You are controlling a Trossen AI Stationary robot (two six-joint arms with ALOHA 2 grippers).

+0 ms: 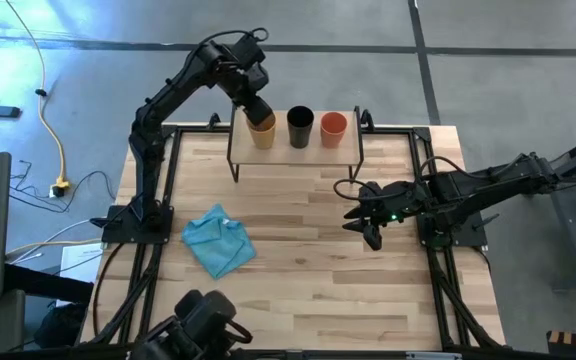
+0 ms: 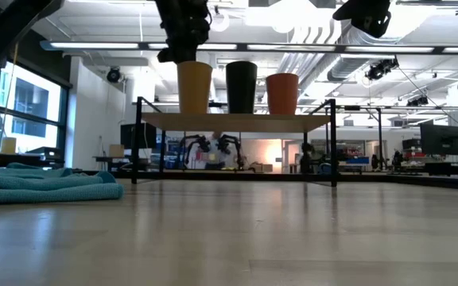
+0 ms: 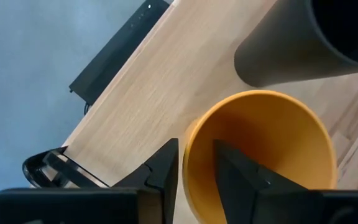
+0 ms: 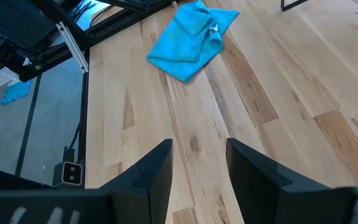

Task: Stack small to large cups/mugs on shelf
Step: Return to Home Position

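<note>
Up on the shelf (image 1: 288, 156) the row looks set: left claw (image 3: 196, 144), parted astride the yellow cup (image 3: 263, 146) rim (not pinching), should rise straight before retreating; right claw (image 4: 199, 144) hovers open over the worktop (image 1: 318, 285).

I work at a wooden table (image 1: 308, 290) in an open robotics lab, ringed by bare ceiling ducts (image 2: 316, 36), strip lights (image 2: 102, 46), distant monitors (image 2: 438, 140) and a cable-strewn concrete floor (image 1: 508, 70).

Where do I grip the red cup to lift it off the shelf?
Probably by its rim, coming straight down: the red cup stands upright, mouth open, on the shelf. Pinch the wall on the side away from the black cup.
</note>
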